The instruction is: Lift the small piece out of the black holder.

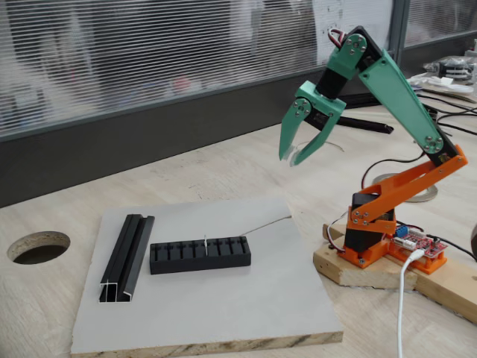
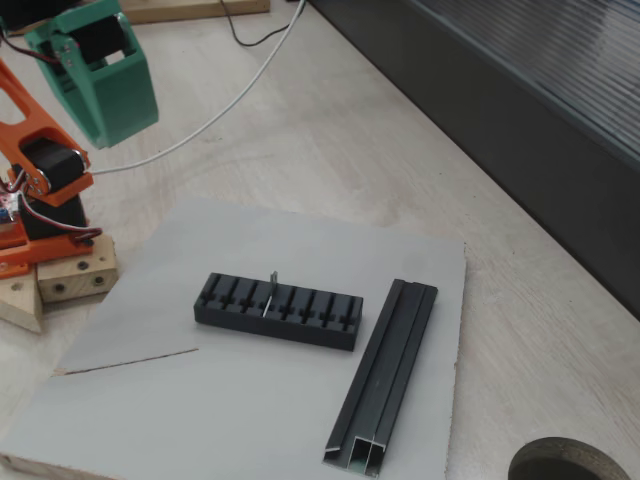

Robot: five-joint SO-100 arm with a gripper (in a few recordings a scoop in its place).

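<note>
The pincer (image 1: 293,156) is held high above the table (image 1: 223,168), fingers slightly spread, nothing gripped. The small piece (image 1: 205,243) is seen standing upright in a middle slot of the black holder (image 1: 200,256).

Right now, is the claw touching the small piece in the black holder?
No, the claw hangs high above the table, well clear of the small piece upright in the black holder.
</note>
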